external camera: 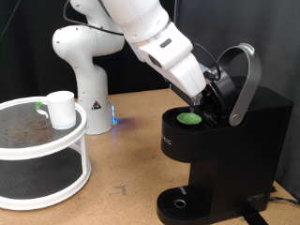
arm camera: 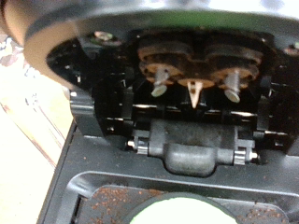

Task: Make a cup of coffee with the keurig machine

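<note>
- the keurig machine [external camera: 220, 150] stands on the brown tabletop [external camera: 131, 141] at the exterior view's right, its grey-silver lid handle [external camera: 246, 80] swung up so the brew chamber is open
- a pod with a green top [external camera: 190, 118] sits in the round holder at the machine's front top
- the white arm reaches down from the exterior view's top, and the pincer [external camera: 195, 97] hangs just above the pod, inside the open mouth of the machine (whether it touches the pod cannot be told)
- how far the pincer is spread cannot be told: the dark fingers merge with the black lid, and nothing is seen between them
- the wrist view looks into the raised lid's underside [arm camera: 192, 70], where pale needles [arm camera: 193, 91] point out of a brown-stained fitting; the pale green pod top [arm camera: 187, 213] shows at the picture's edge
- the cup [external camera: 61, 109] stands on the upper tier of a round white two-tier shelf [external camera: 52, 155] at the exterior view's left, well apart from the machine
- the round drip base [external camera: 180, 201] shows bare
</note>
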{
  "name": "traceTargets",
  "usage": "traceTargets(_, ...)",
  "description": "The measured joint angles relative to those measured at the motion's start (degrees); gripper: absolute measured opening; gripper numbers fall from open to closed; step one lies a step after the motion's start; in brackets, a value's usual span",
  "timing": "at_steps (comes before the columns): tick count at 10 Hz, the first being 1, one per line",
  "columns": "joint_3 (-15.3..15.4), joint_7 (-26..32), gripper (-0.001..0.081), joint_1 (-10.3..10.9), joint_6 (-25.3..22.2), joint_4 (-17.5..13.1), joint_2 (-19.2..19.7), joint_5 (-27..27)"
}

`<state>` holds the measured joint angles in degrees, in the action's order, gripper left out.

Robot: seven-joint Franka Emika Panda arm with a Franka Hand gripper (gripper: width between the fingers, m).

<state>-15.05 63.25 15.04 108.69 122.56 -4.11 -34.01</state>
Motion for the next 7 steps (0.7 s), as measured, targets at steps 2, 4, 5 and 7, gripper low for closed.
traceTargets(2, 0.1, 0.4, 0.0807, 0.0, 2.8, 0.5, 0.0, -1.2)
traceTargets(4, -1.0, 3.3, 0.0807, -0.5, 4.1, 0.4, -1.3, -7.0)
traceTargets(5, -1.9, 3.8, 0.0807, -0.9, 2.9, -0.1, -2.4, -9.1)
traceTargets(7, -3.1, 3.9, 0.0807, -1.6, -0.1, -1.9, -4.2, -10.0)
